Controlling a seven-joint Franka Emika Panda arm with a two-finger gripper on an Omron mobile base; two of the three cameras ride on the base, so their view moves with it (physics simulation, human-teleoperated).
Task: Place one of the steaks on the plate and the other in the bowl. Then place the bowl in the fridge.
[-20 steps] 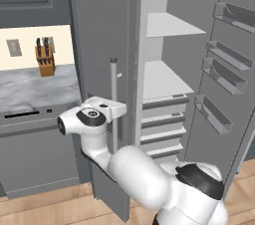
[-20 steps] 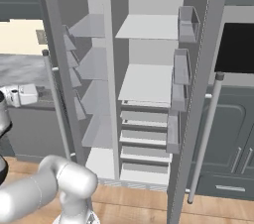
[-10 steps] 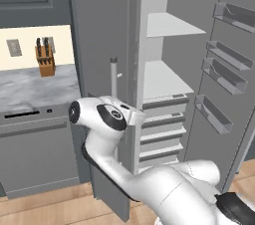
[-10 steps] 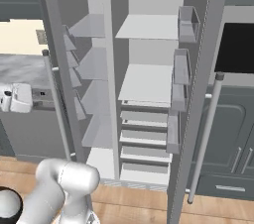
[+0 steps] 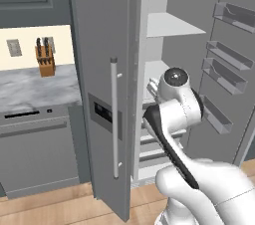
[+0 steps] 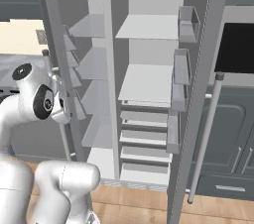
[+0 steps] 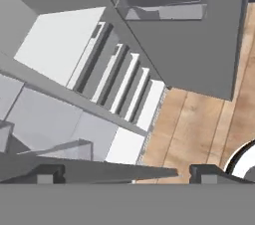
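The fridge (image 5: 99, 64) stands with both doors swung open, its pale shelves (image 6: 149, 27) bare. In the hand view my gripper (image 7: 129, 174) is open, its two dark fingertips (image 7: 50, 173) wide apart with nothing between them. It looks down past the lower drawers (image 7: 119, 79) to the wooden floor (image 7: 199, 119). My white arm (image 5: 174, 104) rises in front of the open fridge, just right of the left door. The steaks, the plate and the bowl are out of view.
The left door's long handle (image 5: 114, 119) is close to my arm. Bins (image 5: 229, 15) line the right door. A knife block (image 5: 45, 62) stands on the marble counter (image 5: 35, 89) at left. A dark wall oven (image 6: 238, 49) sits right of the fridge.
My arm has swung from beside the left door's handle to the right, in front of the open fridge interior. The gripper has stayed open. The fridge has not moved.
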